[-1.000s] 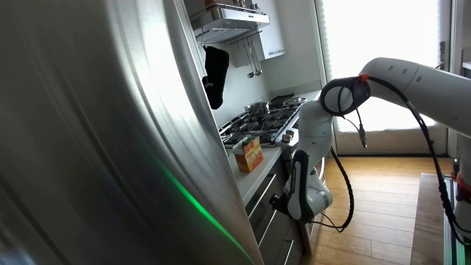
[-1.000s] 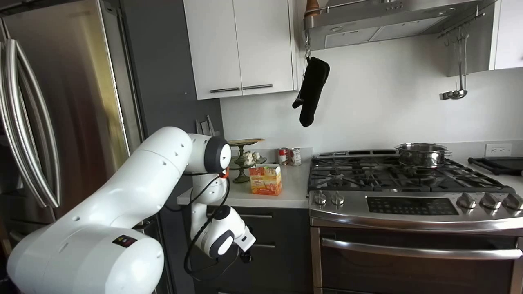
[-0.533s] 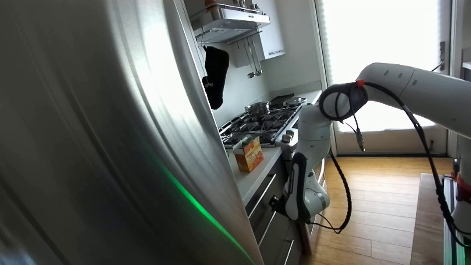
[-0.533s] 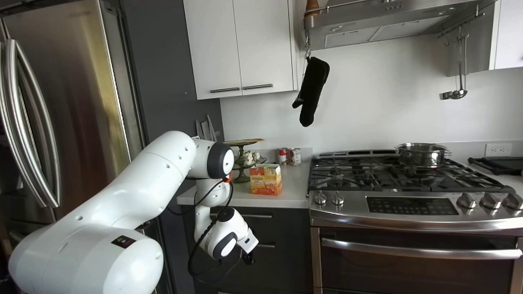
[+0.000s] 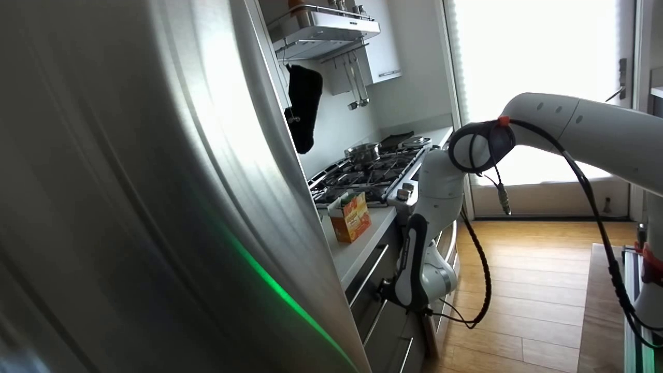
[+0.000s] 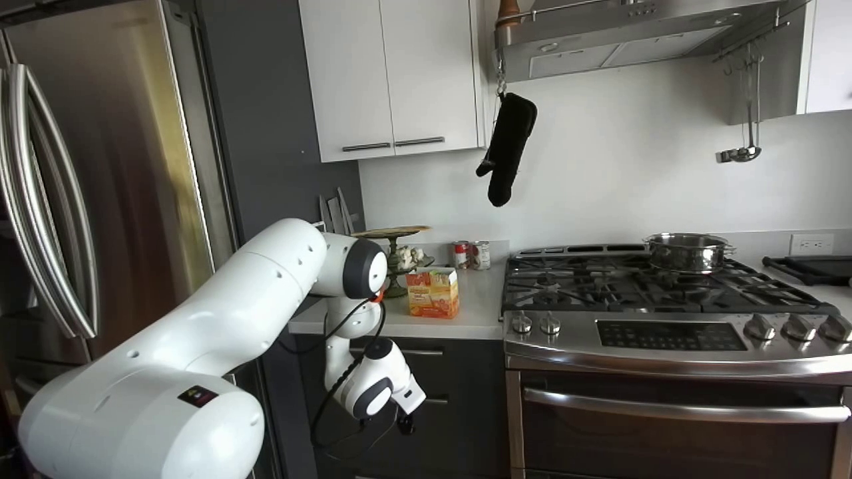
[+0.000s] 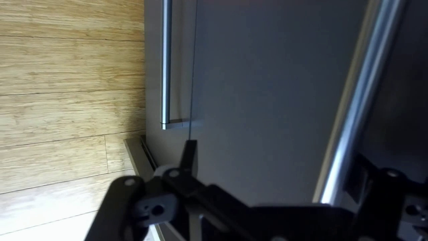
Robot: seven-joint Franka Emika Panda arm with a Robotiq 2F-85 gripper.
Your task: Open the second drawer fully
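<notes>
The second drawer is a wide dark-grey front, in both exterior views (image 5: 396, 324) (image 6: 466, 432) and in the wrist view (image 7: 267, 83). It looks shut and its inside does not show. Its silver bar handle (image 7: 354, 100) runs down the right of the wrist view, and it also shows in both exterior views (image 5: 374, 326) (image 6: 436, 400). My gripper (image 7: 276, 155) is open. The handle lies between its fingers, close to the right finger; I cannot tell whether they touch. In both exterior views the gripper (image 5: 384, 290) (image 6: 405, 424) is at the drawer fronts, near this handle.
The top drawer's handle (image 5: 369, 277) is just above the gripper. The bottom drawer's handle (image 7: 166, 67) is below. The steel oven door (image 6: 685, 406) stands beside the drawers and the fridge (image 6: 113, 166) on their other side. An orange box (image 6: 432, 293) stands on the counter (image 6: 476, 313).
The arm has lowered somewhat, and the gripper has moved slightly closer to the drawer fronts. In an exterior view it has shifted a little right. The drawers have not moved.
</notes>
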